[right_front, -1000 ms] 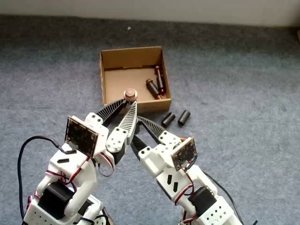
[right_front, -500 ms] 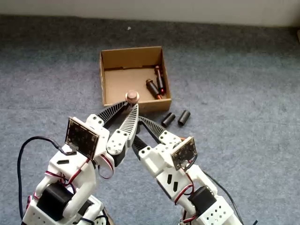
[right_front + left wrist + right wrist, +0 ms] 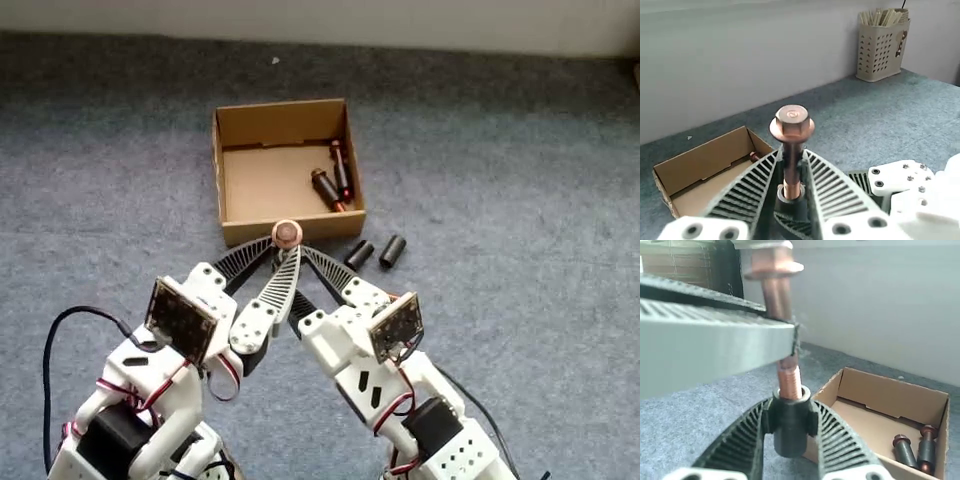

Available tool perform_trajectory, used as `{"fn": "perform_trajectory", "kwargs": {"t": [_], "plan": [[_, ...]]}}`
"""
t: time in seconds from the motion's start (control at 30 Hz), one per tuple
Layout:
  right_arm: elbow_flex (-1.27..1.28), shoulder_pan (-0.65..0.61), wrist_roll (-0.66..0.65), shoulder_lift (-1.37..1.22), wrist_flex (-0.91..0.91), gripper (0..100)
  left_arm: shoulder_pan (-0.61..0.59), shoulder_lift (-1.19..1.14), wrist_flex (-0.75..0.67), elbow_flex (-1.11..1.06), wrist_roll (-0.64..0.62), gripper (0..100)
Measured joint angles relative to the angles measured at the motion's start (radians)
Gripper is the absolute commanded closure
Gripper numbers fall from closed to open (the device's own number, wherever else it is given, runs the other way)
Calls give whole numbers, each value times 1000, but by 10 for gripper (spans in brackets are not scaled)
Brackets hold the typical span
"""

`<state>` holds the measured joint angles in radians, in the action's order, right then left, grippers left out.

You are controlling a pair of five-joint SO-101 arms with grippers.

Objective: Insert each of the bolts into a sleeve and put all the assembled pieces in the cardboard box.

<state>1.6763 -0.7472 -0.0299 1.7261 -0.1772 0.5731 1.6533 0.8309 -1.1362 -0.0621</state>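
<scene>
A copper bolt [image 3: 791, 145] stands upright, my left gripper [image 3: 791, 167] shut on its shaft. Its tip sits in the top of a black sleeve [image 3: 789, 422], and my right gripper [image 3: 789, 440] is shut on that sleeve. In the high view the bolt head [image 3: 287, 234] shows where the left gripper [image 3: 278, 252] and right gripper [image 3: 297, 272] meet, just in front of the cardboard box [image 3: 280, 112]. Two assembled pieces [image 3: 333, 182] lie in the box's right part. Two loose sleeves [image 3: 359, 254] [image 3: 392, 250] lie on the carpet right of the grippers.
Grey carpet [image 3: 500, 180] covers the floor on all sides. A beige basket [image 3: 881, 47] with sticks stands by the wall in the left wrist view. A black cable [image 3: 60, 330] loops beside the left arm.
The left gripper, with the bolt, has drawn back from over the box's front wall toward the arm bases. The bolt head now sits in front of the box.
</scene>
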Motion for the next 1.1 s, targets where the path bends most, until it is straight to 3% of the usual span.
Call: {"fn": "perform_trajectory", "kwargs": {"t": [0.7,0.9,1.1], "plan": [[0,5,0,2,2,995,-41,0,-23,-72,0,992],[0,5,0,2,2,995,-40,0,-23,-72,26,853],[0,5,0,2,2,995,-106,0,-25,-74,32,841]]}}
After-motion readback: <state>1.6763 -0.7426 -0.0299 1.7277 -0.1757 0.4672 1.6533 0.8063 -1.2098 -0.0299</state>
